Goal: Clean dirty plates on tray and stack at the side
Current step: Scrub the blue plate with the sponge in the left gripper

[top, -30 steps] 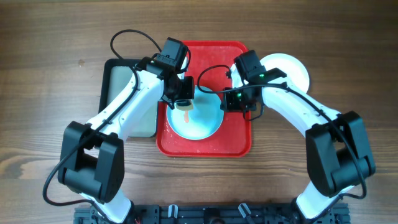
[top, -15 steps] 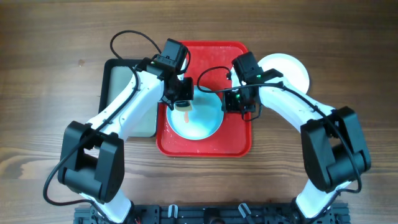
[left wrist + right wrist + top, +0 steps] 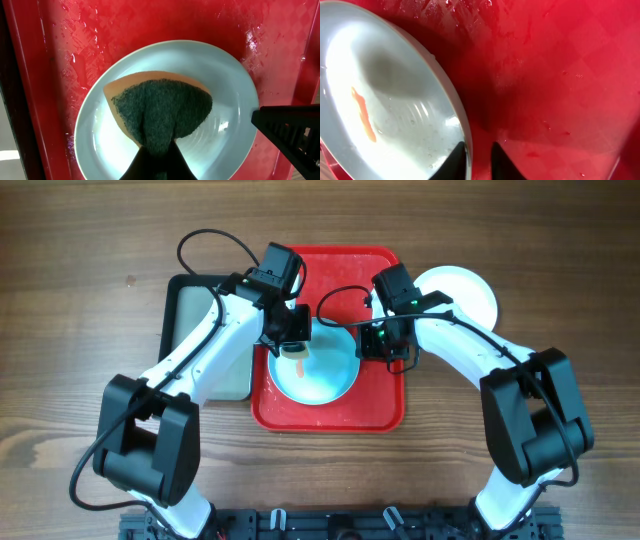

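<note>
Scrubbing looks underway: left jaws pinch a sponge [image 3: 160, 112] on the blue plate [image 3: 325, 375] on the red tray [image 3: 385, 405], right jaws straddling its rim. One white plate [image 3: 470, 292] sits aside; stacking remains.

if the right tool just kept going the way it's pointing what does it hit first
The right tool straddles the rim of the light blue plate, so that rim, sitting between its fingers, comes first. Just beyond lies the wet red tray. How near the tips are to the tray is unclear.
</note>
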Available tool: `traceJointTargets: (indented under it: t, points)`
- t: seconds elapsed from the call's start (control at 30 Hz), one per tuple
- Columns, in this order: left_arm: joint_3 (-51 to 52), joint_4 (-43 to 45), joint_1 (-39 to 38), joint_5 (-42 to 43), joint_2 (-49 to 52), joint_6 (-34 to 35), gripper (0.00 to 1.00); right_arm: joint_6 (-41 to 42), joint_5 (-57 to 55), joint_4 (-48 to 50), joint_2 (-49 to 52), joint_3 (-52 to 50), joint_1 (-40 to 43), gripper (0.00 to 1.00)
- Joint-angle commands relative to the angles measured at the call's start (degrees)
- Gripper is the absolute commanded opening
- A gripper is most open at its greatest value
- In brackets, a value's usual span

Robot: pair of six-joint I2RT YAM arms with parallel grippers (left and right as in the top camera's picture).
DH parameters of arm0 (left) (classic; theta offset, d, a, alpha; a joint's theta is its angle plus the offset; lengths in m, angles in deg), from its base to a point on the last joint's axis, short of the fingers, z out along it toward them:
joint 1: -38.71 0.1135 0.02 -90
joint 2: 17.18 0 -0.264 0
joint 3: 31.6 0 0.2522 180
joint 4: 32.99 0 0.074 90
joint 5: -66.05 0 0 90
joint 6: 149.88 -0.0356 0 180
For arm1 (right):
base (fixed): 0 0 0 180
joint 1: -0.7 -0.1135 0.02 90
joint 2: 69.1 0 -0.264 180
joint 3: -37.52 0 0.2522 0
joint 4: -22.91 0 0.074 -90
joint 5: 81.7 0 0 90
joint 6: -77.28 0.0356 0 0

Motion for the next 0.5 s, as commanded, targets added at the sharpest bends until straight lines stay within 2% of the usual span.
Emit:
traceJointTargets:
  t: [0.0, 0.2, 0.47]
  points:
    - [0.37, 0.15, -0.17, -0.74, 0.55, 0.52, 0.04, 0.85, 0.46, 0.26, 1.36, -0.74, -0.13, 0.14]
    - [0.37, 0.15, -0.17, -0.74, 0.55, 0.55, 0.04, 0.87, 0.46, 0.28, 1.36, -0.79, -0.13, 0.18]
    - [0.37, 0.15, -0.17, -0.74, 0.55, 0.55, 0.04, 1.88, 0.46, 0.96, 1.40, -1.60, -0.13, 0.15]
